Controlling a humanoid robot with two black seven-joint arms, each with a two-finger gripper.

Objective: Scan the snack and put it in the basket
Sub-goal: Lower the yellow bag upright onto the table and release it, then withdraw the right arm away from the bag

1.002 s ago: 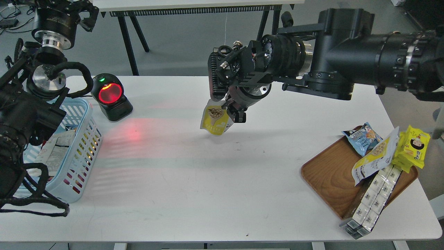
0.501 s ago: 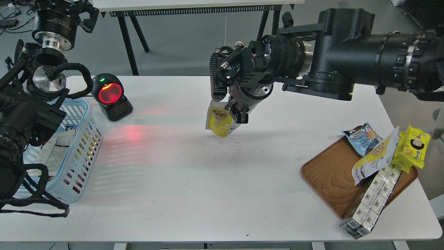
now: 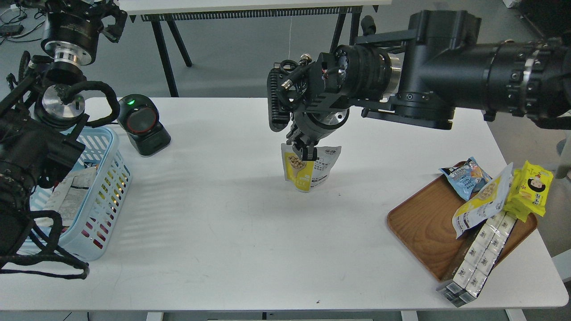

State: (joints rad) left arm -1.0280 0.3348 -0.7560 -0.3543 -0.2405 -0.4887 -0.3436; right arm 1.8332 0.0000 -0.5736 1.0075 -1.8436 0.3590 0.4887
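From my head view, my right claw [image 3: 306,149] is letting go of the top edge of the small silver-and-yellow stand-up snack pouch [image 3: 308,171], which rests on the middle of the white bench [image 3: 250,232] as far as I can judge. A second ago the pouch faced the black dome-shaped barcode scanner [image 3: 139,125] with its bean picture forward; now it has turned, so the dark text panel shows beside the beans, and it has drifted rightward, away from the scanner. The scanner's window, glowing red before, is now dark, and the red wash on the bench is gone; only its green light shows. I take that as the scan registering, so the light blue slotted plastic basket [image 3: 105,178] at the far left comes next. My left claw [image 3: 96,11], near the top left corner, is too dark and end-on to tell how its fingers stand.
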